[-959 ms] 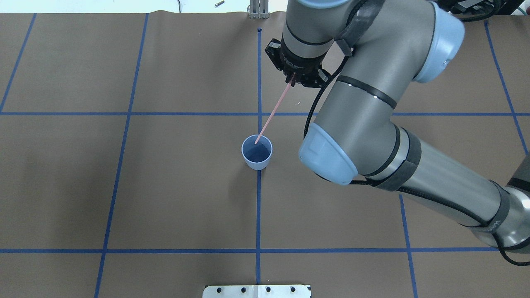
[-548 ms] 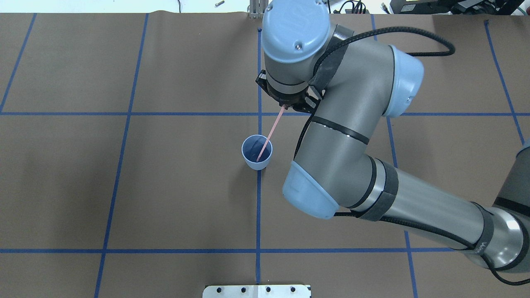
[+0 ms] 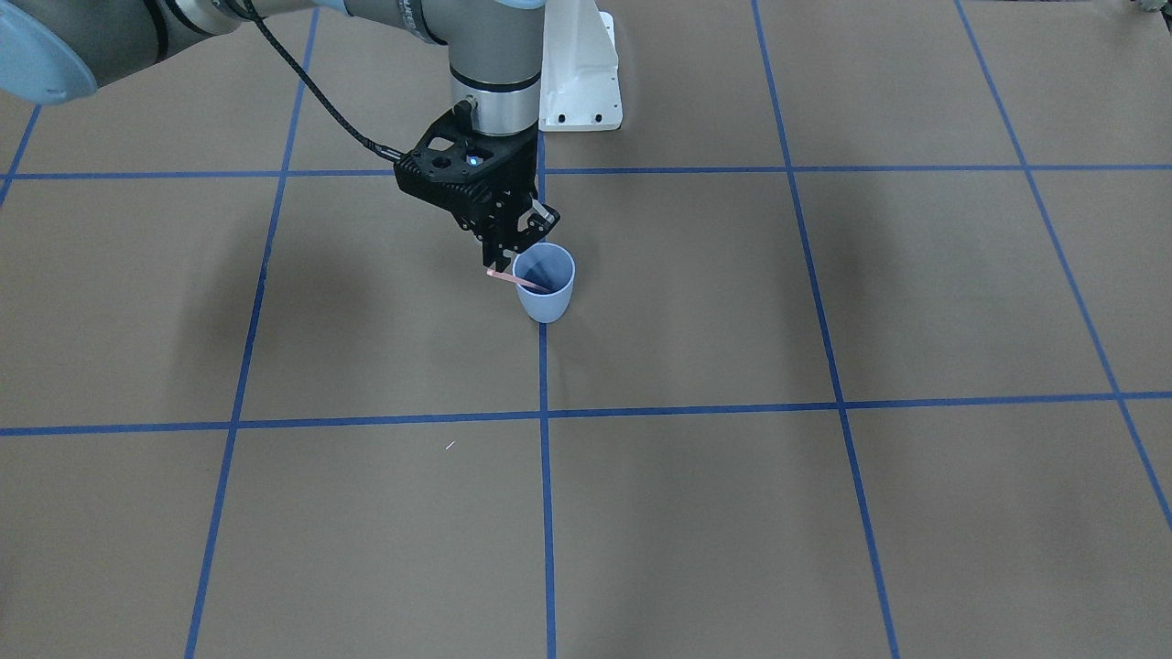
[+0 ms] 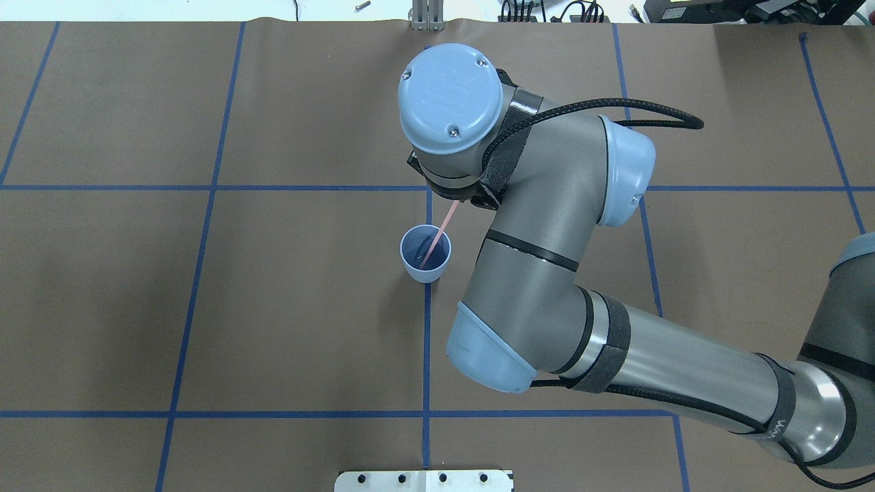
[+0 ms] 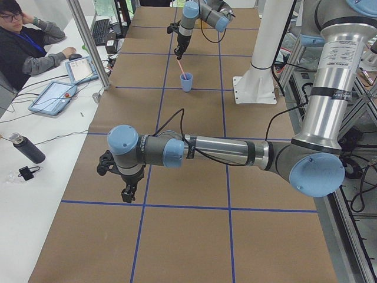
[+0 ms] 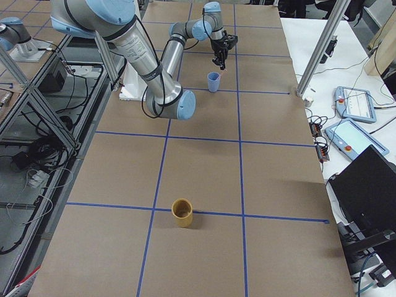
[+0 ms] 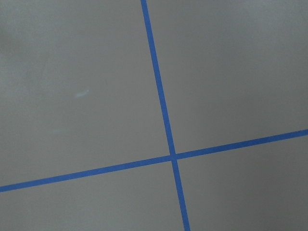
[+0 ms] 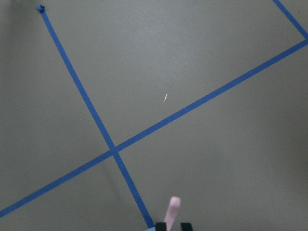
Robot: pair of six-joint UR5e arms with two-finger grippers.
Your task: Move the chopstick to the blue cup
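Right tool: closed narrowly on the upper end of the pink chopstick. In the right wrist view the pink end stands between the two black fingertips.
Chopstick: tilted, with its upper end at the tool and its lower end inside the blue cup. The shaft crosses the rim on the side nearest the tool.
Blue cup: upright on the worktop, standing on a blue tape line.
Change, arm: over the last second the right arm has swung in from farther across the worktop and come down. Its wrist now hangs just beside and above the cup.
Change, chopstick: the lower tip, a second ago only at the cup's mouth, now reaches well down inside. Far less shaft shows between the tool and the rim.
Unchanged: the cup stands at the same spot on the tape line and has been neither pushed nor tilted.
Meaning for the task: insertion appears nearly complete. The remaining step is judged to be the release, after which the chopstick should settle against the rim.
Risk: the cup looks light, so a sideways drag from the slanted shaft could tip it.
Left tool: well apart from the cup, over bare worktop. It is seen only from the side, so whether it is open or closed cannot be told.
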